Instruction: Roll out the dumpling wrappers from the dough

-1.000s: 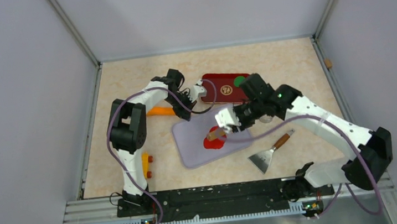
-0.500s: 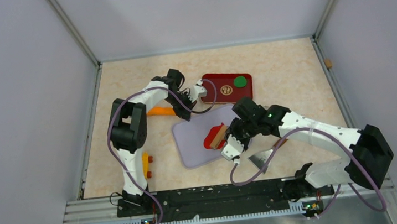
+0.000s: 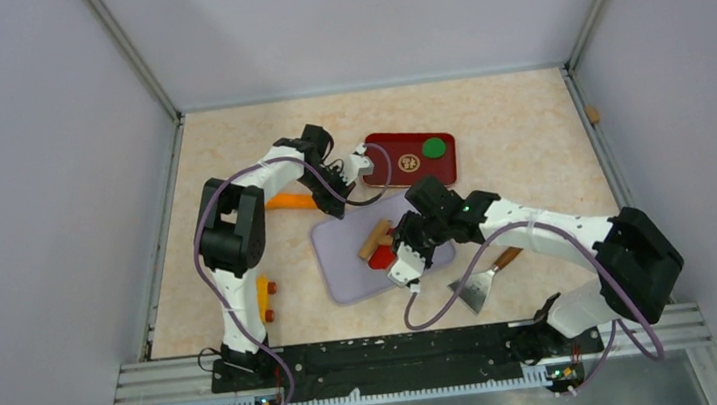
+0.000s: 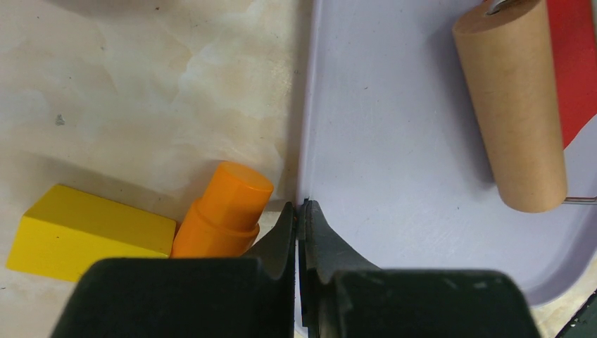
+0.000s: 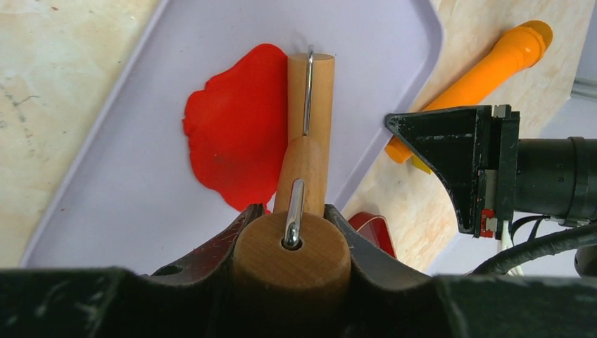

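A wooden roller (image 5: pixel 320 91) reaches forward from the right end effector (image 5: pixel 290 222) over a lilac board (image 5: pixel 141 176) on the counter (image 3: pixel 229 156). Just left of the left end effector (image 4: pixel 299 209) lie an orange handle (image 4: pixel 225 211) and a yellow block (image 4: pixel 84 229) (close together). A scraper (image 3: pixel 479 285) lies off the right end effector's right.

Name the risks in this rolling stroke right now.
1. The roller rides the edge of the dough, mostly on bare lilac board; a stroke may miss it, leaving it lopsided.
2. The left claw pinches only the board's rim; a push from the right claw could twist it free.
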